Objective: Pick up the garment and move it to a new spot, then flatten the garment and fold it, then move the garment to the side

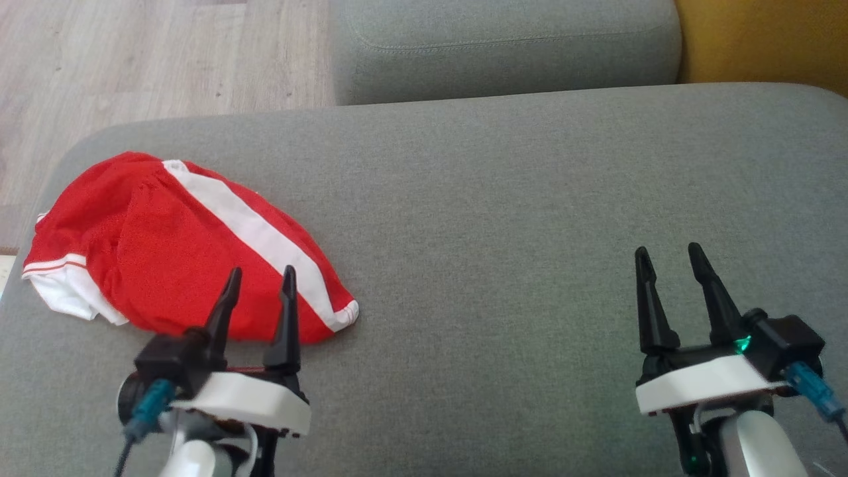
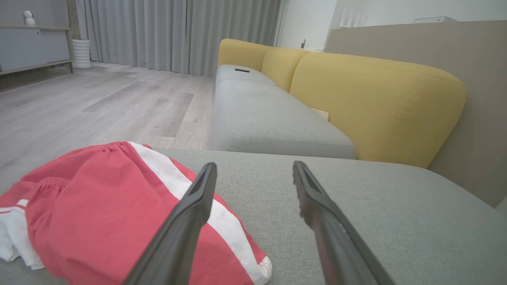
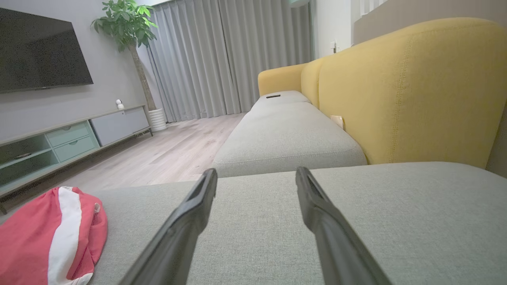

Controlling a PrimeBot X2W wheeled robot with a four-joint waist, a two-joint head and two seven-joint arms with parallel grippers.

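The garment (image 1: pixel 165 245) is a pair of red shorts with a white side stripe and white hem, lying crumpled at the left end of the grey sofa cushion (image 1: pixel 503 218). My left gripper (image 1: pixel 260 273) hovers open over the garment's near edge, nothing between its fingers. In the left wrist view the garment (image 2: pixel 95 209) lies below and left of that gripper (image 2: pixel 253 168). My right gripper (image 1: pixel 668 250) stands open over bare cushion far to the right. The right wrist view has the garment (image 3: pixel 51 237) at its lower left, away from the open gripper (image 3: pixel 255 174).
A second grey seat cushion (image 1: pixel 503 46) adjoins at the back, with a yellow backrest (image 1: pixel 762 40) at the right. Wooden floor (image 1: pixel 132 59) lies beyond the cushion's left and far edges. A TV unit (image 3: pixel 59 138) and a potted plant (image 3: pixel 126 23) stand across the room.
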